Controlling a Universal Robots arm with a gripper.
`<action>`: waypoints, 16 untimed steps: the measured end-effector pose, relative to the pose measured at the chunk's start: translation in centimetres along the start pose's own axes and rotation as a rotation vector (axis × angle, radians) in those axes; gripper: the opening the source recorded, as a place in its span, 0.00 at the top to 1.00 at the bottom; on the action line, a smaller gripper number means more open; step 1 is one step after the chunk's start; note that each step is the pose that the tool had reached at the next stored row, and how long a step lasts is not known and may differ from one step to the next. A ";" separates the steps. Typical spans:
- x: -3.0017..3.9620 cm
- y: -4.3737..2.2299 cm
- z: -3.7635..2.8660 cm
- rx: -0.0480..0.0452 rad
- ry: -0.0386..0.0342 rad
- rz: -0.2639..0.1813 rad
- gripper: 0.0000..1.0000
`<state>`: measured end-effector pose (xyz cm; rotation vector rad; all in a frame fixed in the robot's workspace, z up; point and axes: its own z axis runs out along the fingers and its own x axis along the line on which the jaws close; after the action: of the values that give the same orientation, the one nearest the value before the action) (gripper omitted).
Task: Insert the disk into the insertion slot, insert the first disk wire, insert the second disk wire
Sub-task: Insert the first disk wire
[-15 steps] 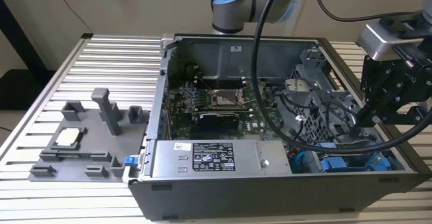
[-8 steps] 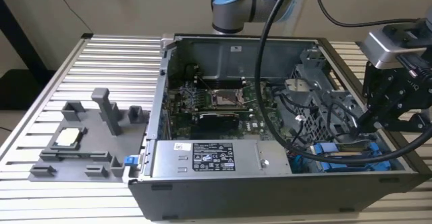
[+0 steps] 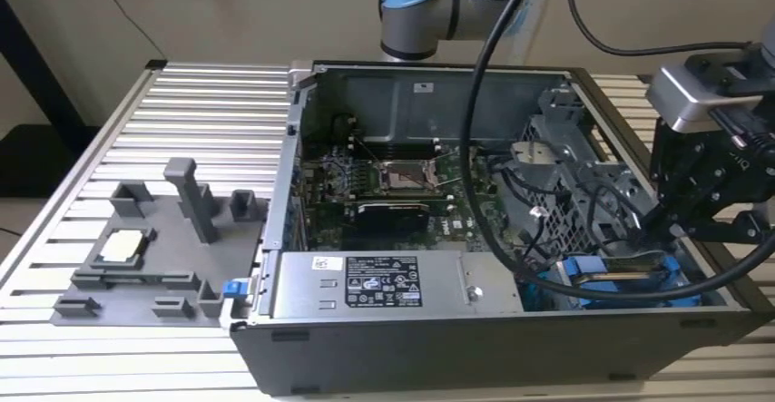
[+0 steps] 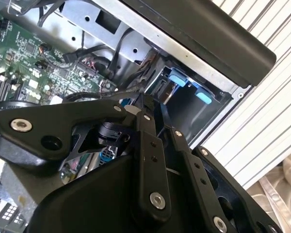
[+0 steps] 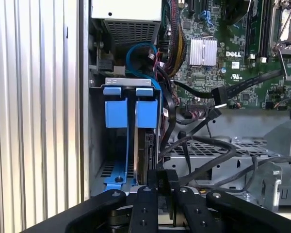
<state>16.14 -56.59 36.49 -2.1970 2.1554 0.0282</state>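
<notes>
Blue-framed disk (image 3: 630, 278) sits slotted at the case's (image 3: 485, 348) five o'clock; my end effector (image 5: 162, 189), pinching a black connector (image 5: 162, 177), should push squarely.

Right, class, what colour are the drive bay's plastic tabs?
Bright blue; the tabs show best in the first wrist view.

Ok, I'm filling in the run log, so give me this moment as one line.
disk: edge-on in insertion slot | gripper: at disk's near end | black wires: lying beside slot
</notes>
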 end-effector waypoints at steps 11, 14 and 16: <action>0.06 -0.24 0.92 -0.0057 0.0073 0.000 0.81; 0.07 -0.27 1.09 -0.0057 0.0075 0.002 0.81; 0.09 -0.28 1.18 -0.0051 0.0077 0.012 0.81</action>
<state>16.46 -56.60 35.31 -2.1907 2.1749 0.0258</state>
